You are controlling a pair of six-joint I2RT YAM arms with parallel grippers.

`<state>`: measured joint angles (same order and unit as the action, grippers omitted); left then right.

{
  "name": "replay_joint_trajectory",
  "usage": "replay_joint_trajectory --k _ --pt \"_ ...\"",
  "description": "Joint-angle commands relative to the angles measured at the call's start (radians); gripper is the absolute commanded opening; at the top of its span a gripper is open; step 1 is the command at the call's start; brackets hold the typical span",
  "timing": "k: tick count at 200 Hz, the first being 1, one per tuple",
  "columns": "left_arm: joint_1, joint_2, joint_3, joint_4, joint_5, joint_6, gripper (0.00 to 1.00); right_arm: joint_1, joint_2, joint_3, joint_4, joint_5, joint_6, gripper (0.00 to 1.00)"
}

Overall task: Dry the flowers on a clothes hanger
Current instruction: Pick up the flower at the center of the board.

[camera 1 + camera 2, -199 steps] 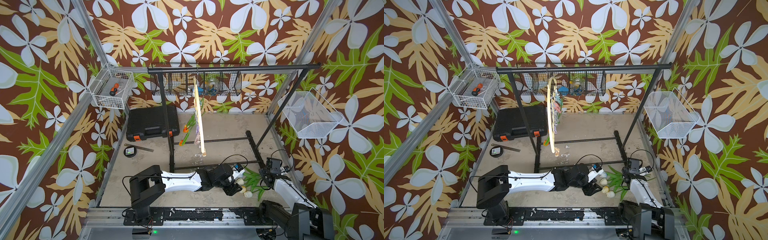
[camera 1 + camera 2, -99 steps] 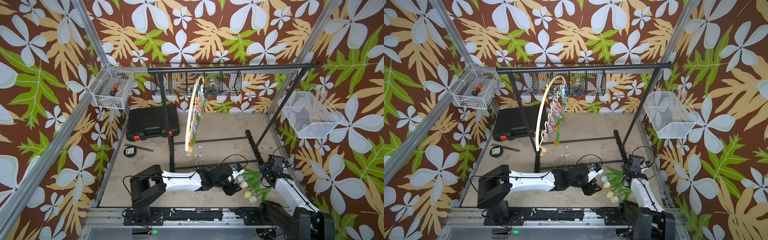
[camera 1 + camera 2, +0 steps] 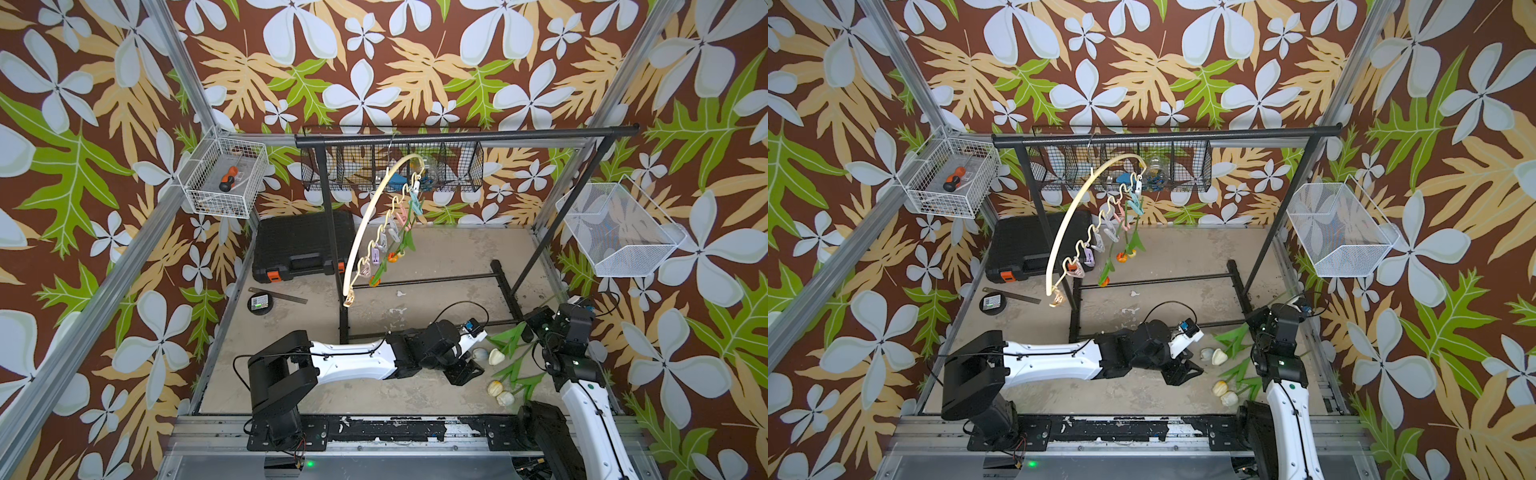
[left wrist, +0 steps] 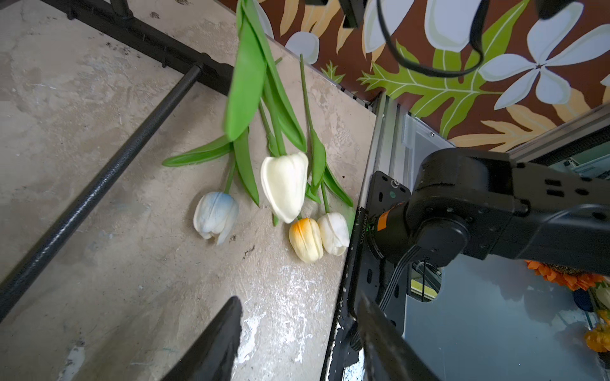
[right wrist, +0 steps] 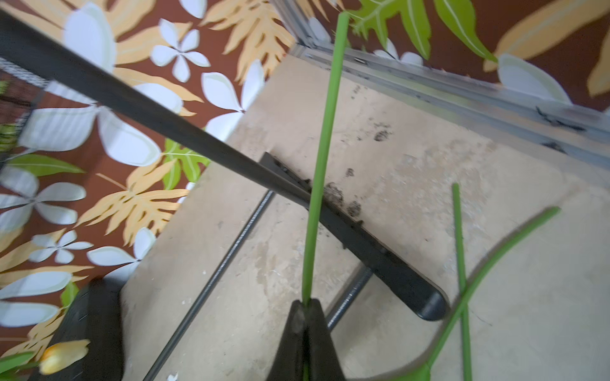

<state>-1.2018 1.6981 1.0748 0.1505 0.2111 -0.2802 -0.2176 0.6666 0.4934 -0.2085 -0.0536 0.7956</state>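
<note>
The cream clothes hanger (image 3: 365, 224) (image 3: 1065, 216) hangs by its hook from the black rack, pastel pins dangling. Two orange-headed flowers (image 3: 390, 257) (image 3: 1121, 257) are clipped to it. Several pale flowers (image 3: 494, 388) (image 4: 307, 239) lie on the floor at the front right. My right gripper (image 5: 305, 301) (image 3: 540, 337) is shut on the green stem of a white tulip (image 4: 285, 184) (image 3: 496, 356), whose head hangs just above the floor. My left gripper (image 4: 298, 300) (image 3: 465, 374) is open and empty, low over the floor beside the flower heads.
The black rack (image 3: 457, 135) has foot bars (image 3: 505, 291) on the floor close to both grippers. A black wire basket (image 3: 457, 170) hangs behind it. A white basket (image 3: 226, 183) holds a screwdriver. A mesh basket (image 3: 619, 232), black case (image 3: 303, 245) and ruler (image 3: 278, 295) lie further off.
The right gripper has shut on the stem and raised the white tulip off the floor. The hanger has turned on its hook from edge-on to showing its arc. The left arm has shifted a little to the left.
</note>
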Motion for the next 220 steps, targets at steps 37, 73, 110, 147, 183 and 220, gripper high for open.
replay_joint_trajectory --k 37,73,110,147,183,220 --pt "0.022 -0.140 -0.059 0.029 -0.063 0.013 0.58 -0.001 -0.142 0.014 0.244 -0.393 -0.122 0.00" --pt "0.024 -0.272 -0.058 -0.052 -0.149 0.056 0.58 0.000 -0.162 0.034 0.410 -0.627 -0.095 0.00" --pt "0.024 -0.374 0.052 -0.266 -0.249 0.109 0.59 0.018 -0.127 0.044 0.628 -0.791 -0.032 0.00" --pt "0.025 -0.447 0.203 -0.493 -0.453 0.149 0.62 0.140 -0.079 0.096 0.661 -0.814 -0.118 0.00" --pt "0.034 -0.485 0.400 -0.695 -0.638 0.105 0.62 0.243 -0.017 0.145 0.674 -0.824 -0.177 0.00" --pt "0.033 -0.528 0.577 -0.813 -0.799 0.067 0.63 0.318 0.053 0.186 0.665 -0.826 -0.219 0.00"
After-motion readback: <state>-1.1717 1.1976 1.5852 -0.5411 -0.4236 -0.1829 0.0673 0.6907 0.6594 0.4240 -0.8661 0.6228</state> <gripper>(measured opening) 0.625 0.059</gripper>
